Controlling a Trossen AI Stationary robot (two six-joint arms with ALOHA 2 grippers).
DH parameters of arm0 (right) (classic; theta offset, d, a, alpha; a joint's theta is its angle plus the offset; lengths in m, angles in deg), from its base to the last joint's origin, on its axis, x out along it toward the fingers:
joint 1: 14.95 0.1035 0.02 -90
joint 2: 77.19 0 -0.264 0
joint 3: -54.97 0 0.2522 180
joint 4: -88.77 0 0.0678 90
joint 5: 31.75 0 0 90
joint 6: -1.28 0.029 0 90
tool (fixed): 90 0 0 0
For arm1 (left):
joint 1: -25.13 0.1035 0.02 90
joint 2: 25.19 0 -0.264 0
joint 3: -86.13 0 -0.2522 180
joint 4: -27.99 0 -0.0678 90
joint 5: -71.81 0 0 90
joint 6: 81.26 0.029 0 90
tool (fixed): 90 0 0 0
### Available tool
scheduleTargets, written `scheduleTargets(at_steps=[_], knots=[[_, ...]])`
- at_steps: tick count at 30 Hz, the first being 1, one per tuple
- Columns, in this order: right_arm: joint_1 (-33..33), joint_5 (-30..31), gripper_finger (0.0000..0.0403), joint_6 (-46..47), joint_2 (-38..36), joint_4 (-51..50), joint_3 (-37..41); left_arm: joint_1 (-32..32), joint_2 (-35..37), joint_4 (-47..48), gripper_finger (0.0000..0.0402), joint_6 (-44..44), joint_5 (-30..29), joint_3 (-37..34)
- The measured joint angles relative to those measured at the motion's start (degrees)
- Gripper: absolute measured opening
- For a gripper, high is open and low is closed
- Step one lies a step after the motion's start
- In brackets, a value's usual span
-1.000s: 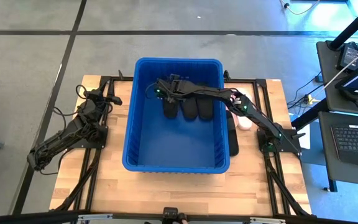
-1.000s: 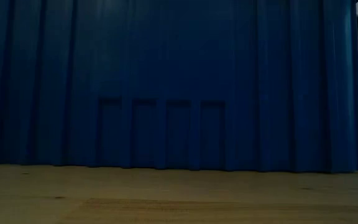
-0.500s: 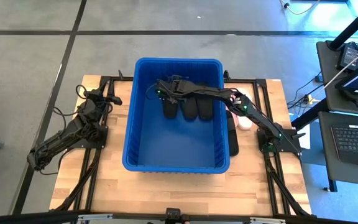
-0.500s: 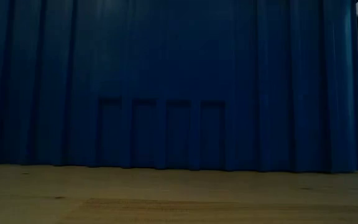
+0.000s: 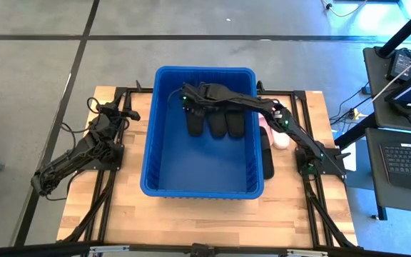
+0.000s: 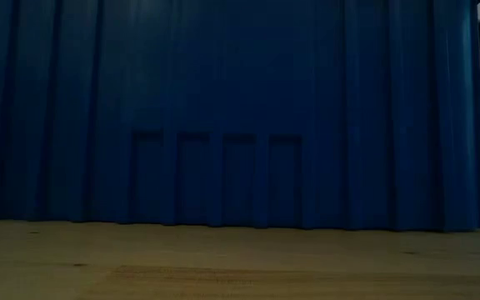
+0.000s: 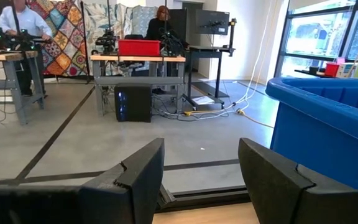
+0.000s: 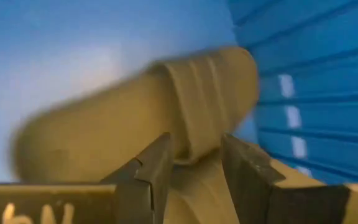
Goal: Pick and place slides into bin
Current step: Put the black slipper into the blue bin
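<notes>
The blue bin [image 5: 202,182] stands mid-table, and its ribbed wall [image 6: 240,108] fills the low view. Three black slides [image 5: 217,123] lie side by side on its floor at the far end. My right gripper [image 5: 189,98] hangs inside the bin above the far end of the leftmost slide [image 8: 135,118]. It is open [image 8: 194,140], and the slide shows below its fingers. A pink slide [image 5: 281,140] and a dark one [image 5: 268,160] lie on the table right of the bin. My left gripper [image 7: 201,162] waits open at the table's left [image 5: 123,113].
The bin's high walls [image 5: 148,143] enclose my right gripper on all sides. Black frame rails [image 5: 102,193] run along the table. Desks with a laptop [image 5: 409,157] stand to the right. People show in the room beyond [image 7: 160,22].
My right gripper has risen and drawn toward the bin's far wall, tipping more steeply. The three black slides lie where they were.
</notes>
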Motion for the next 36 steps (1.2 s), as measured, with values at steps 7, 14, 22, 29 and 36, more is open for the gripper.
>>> scheduleTargets(at_steps=[7, 14, 22, 29, 36], knots=[[-0.55, -6.33, 0.0139, 0.54, -5.48, -1.83, 0.02, 0.00, -0.59, 0.01, 0.0202, 0.02, 0.02, 0.00], [-2.02, -3.97, 0.0139, 1.47, -14.52, -6.62, -0.09, -0.01, -0.74, 0.01, 0.0202, 0.03, 0.02, 0.00], [-2.72, -3.79, 0.0139, 6.87, -23.58, -18.97, -0.09, -0.02, -0.74, 0.01, 0.0202, 0.03, 0.01, 0.00], [-2.29, -3.81, 0.0139, 13.71, -29.99, -28.91, 0.40, -0.02, -0.74, -0.05, 0.0202, 0.02, 0.02, 0.00], [-0.21, -3.91, 0.0139, 17.12, -35.81, -29.08, 0.98, -0.01, -0.74, -0.07, 0.0202, 0.02, 0.02, 0.00]])
